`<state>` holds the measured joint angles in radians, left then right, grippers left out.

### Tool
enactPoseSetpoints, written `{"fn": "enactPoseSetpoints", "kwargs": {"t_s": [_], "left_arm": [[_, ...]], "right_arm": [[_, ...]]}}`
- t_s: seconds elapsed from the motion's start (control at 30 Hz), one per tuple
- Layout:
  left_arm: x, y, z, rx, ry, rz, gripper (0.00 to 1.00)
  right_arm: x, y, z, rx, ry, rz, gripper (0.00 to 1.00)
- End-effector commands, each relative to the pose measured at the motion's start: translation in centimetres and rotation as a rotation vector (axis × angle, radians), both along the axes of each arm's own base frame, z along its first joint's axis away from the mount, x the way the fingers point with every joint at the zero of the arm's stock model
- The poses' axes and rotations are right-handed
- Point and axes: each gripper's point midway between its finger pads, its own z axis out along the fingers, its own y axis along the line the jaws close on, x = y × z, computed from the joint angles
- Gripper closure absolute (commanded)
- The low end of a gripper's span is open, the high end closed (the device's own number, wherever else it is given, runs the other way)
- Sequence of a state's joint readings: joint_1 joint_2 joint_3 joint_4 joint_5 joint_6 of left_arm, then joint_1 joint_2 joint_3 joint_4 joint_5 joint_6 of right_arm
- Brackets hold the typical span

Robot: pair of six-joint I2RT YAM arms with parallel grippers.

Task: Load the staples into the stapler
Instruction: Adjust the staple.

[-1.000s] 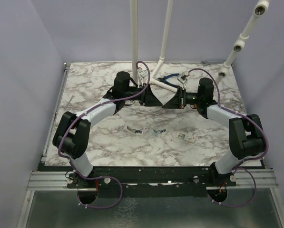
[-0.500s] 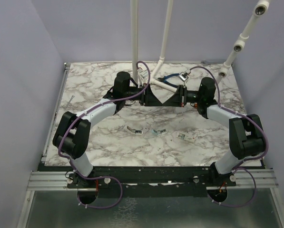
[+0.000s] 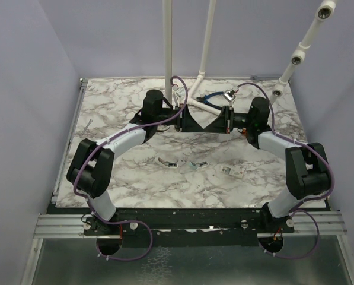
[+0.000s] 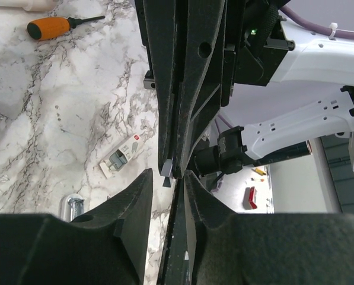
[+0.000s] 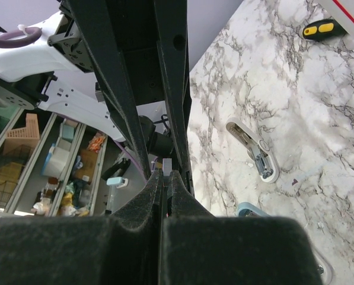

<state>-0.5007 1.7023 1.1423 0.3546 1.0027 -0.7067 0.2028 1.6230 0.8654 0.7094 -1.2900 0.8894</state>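
My two grippers meet tip to tip above the middle of the table. My right gripper [image 3: 211, 123] [image 5: 165, 174] is shut on a small grey strip of staples [image 5: 167, 164], which sticks out past its tips. My left gripper [image 3: 198, 123] [image 4: 166, 176] is open, its fingers either side of the right gripper's tips and the strip [image 4: 166, 170]. The pale blue-green stapler [image 3: 195, 165] lies on the marble table below the grippers; one end of it shows in the right wrist view [image 5: 248, 209].
A white oblong piece with metal inner parts [image 5: 255, 152] [image 3: 168, 162] lies left of the stapler. A small whitish box-like item [image 4: 120, 157] lies nearby. There is an orange-handled screwdriver [image 4: 53, 27], a yellow-handled screwdriver [image 5: 319, 28], and white pipes [image 3: 203, 107] at the back.
My right gripper has moved up a little. The left arm has barely moved. The items on the table have not moved.
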Motion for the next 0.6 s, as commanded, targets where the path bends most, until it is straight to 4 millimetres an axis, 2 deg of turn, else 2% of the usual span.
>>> {"fn": "enactPoseSetpoints", "kwargs": {"t_s": [0.0,0.57], "left_arm": [[0.14,-0.75,1.08,-0.032,-0.022,-0.014,0.73],[-0.55,-0.64,1.08,-0.042,-0.022,-0.034,0.78]], "right_arm": [[-0.28,-0.19,-0.36,0.002,-0.006,0.019,0.99],[-0.33,-0.15,-0.39,0.007,0.0,0.023,0.98]]}}
